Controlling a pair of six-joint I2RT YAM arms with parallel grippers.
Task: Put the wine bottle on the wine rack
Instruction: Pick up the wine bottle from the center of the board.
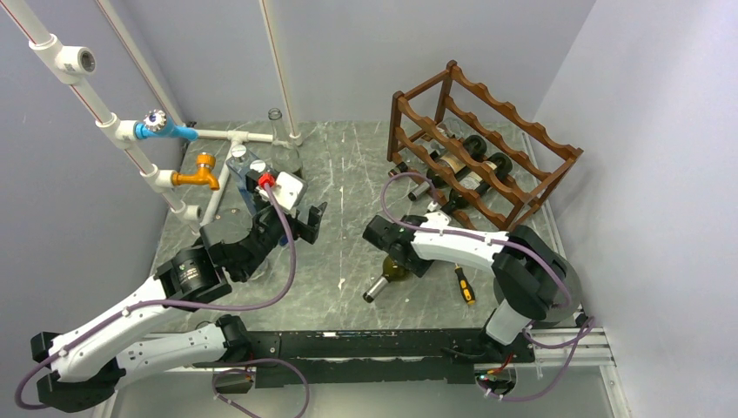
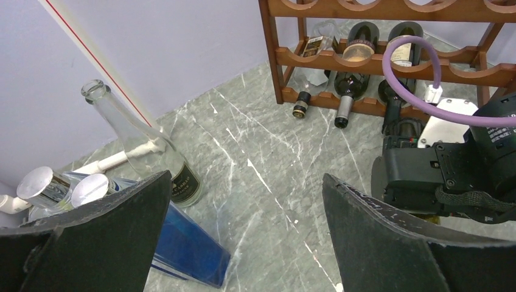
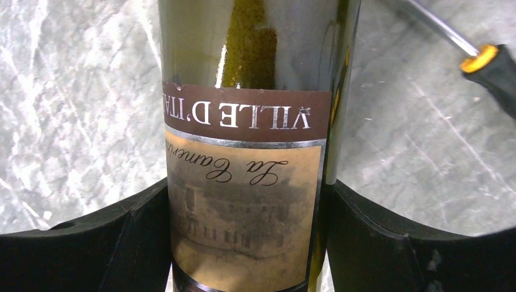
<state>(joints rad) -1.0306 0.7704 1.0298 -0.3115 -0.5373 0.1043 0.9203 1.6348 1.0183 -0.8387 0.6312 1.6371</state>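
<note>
Between the right gripper's [image 3: 246,210] clamped fingers lies the bottle [image 3: 243,55], its brown label [image 3: 244,201] upside down in the wrist view: "VILLE D'ITA", then script starting "La". It lies level near the table [image 1: 348,174], short of the rack [image 1: 483,148]. Left gripper [image 2: 246,182] hangs wide open, empty.

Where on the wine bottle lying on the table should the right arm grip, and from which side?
Grip the wine bottle on its straight labelled body, coming from above with the jaws across its width. It lies on its side, so both round flanks are free, while the neck is thin and tapered. The right gripper straddles the label in just this way.
</note>
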